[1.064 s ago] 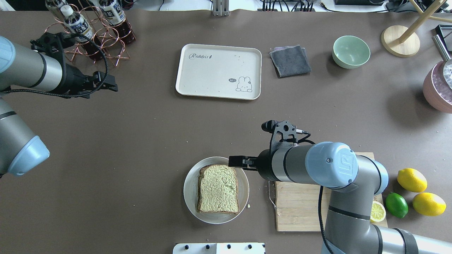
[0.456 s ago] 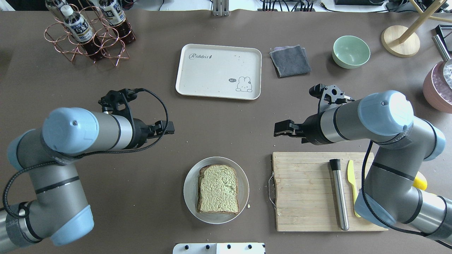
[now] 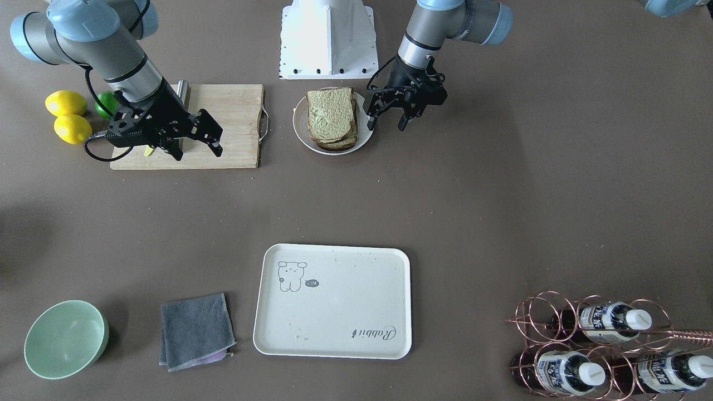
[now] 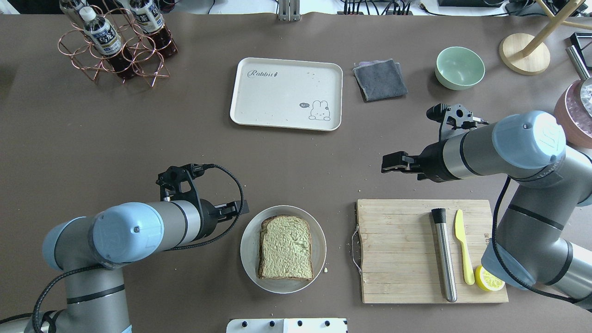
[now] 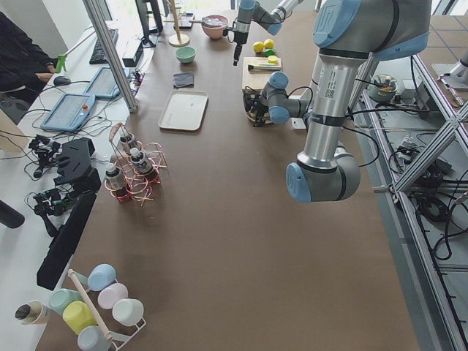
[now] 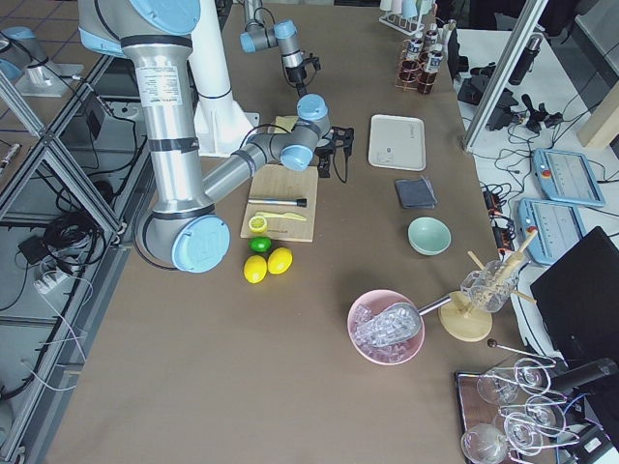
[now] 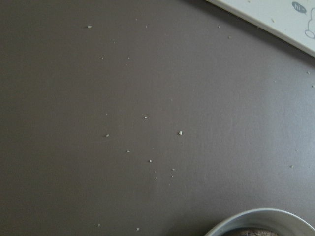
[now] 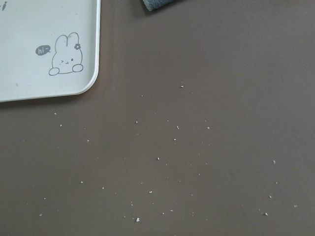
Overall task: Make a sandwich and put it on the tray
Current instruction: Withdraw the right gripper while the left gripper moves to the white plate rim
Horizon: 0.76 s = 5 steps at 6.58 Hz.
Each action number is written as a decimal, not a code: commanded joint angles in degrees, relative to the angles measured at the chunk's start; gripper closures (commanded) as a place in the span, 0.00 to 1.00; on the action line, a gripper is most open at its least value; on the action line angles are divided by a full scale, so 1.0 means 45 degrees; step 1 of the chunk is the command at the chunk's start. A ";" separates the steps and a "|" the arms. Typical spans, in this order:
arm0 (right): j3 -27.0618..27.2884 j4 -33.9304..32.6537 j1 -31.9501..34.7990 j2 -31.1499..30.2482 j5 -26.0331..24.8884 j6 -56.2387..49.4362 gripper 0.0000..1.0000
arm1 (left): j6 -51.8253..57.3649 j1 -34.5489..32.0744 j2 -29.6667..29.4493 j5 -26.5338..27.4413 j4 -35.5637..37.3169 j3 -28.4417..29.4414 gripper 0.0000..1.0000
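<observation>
Presently the sandwich (image 4: 285, 247) is stacked on the plate (image 4: 249, 252), tray (image 4: 277, 99) at twelve o'clock; left gripper (image 3: 386, 125) and right gripper (image 3: 198, 152) are released.

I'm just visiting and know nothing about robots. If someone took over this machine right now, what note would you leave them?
Left gripper: open, empty, beside the plate.
Right gripper: open, empty, near the cutting board.
Sandwich: stacked on the plate, filling hidden.
Tray: bare but for crumbs.
Done: sandwich looks assembled.
Left: carry it to the tray.
</observation>
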 commanded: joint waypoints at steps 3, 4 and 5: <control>-0.0194 0.0014 0.0142 -0.0077 0.0095 -0.0268 0.00 | -0.0066 0.0995 -0.0032 0.0782 -0.0044 0.0352 0.52; -0.0214 0.0014 0.0122 -0.0058 0.0075 -0.0268 0.00 | -0.0047 0.1054 -0.0052 0.0763 -0.0045 0.0488 0.53; -0.0253 0.0014 0.0122 -0.0058 0.0056 -0.0268 0.01 | -0.0066 0.1209 -0.0187 0.0859 -0.0045 0.0606 0.53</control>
